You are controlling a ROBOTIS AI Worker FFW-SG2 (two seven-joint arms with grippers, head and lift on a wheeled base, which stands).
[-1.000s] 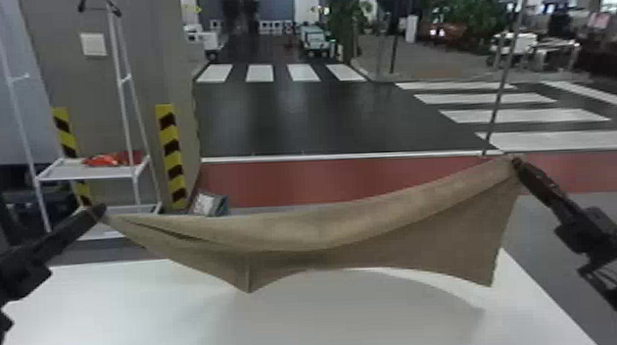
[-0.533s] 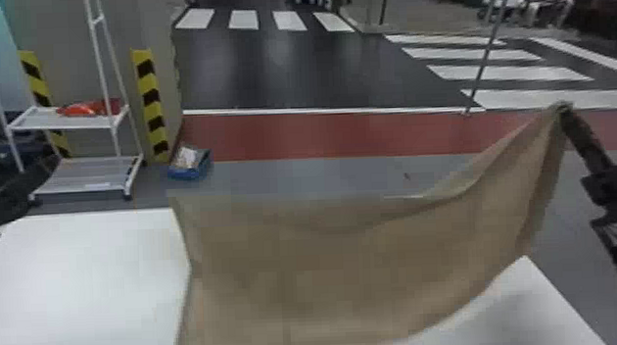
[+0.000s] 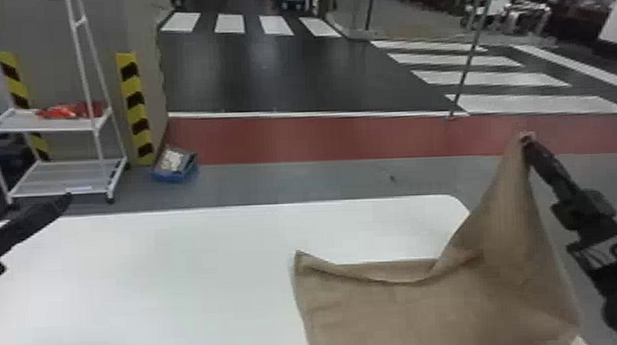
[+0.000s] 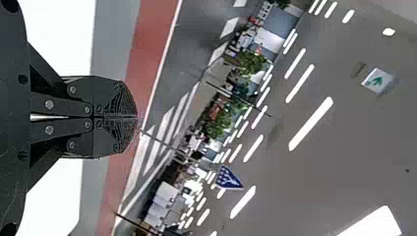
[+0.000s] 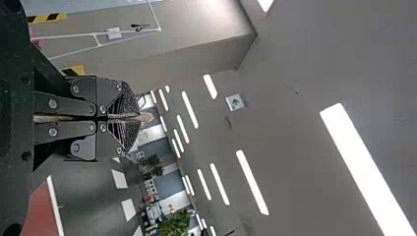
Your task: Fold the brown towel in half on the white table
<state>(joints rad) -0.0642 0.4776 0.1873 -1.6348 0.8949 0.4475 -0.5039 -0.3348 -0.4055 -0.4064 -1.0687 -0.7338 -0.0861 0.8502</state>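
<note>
The brown towel's (image 3: 400,313) near part is cut off by the head view's bottom edge, and its pinched corner is mostly hidden in the right gripper (image 3: 528,138), clamped on it. From there it drops in a steep, narrow drape, spreading over the white table's (image 3: 154,287) right side with a folded-over far edge; the left gripper (image 3: 67,198) has its fingers together.

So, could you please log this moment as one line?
right gripper: shut on raised corner of brown towel | left gripper: shut, empty | rest of towel: over white table | fold: not made
</note>
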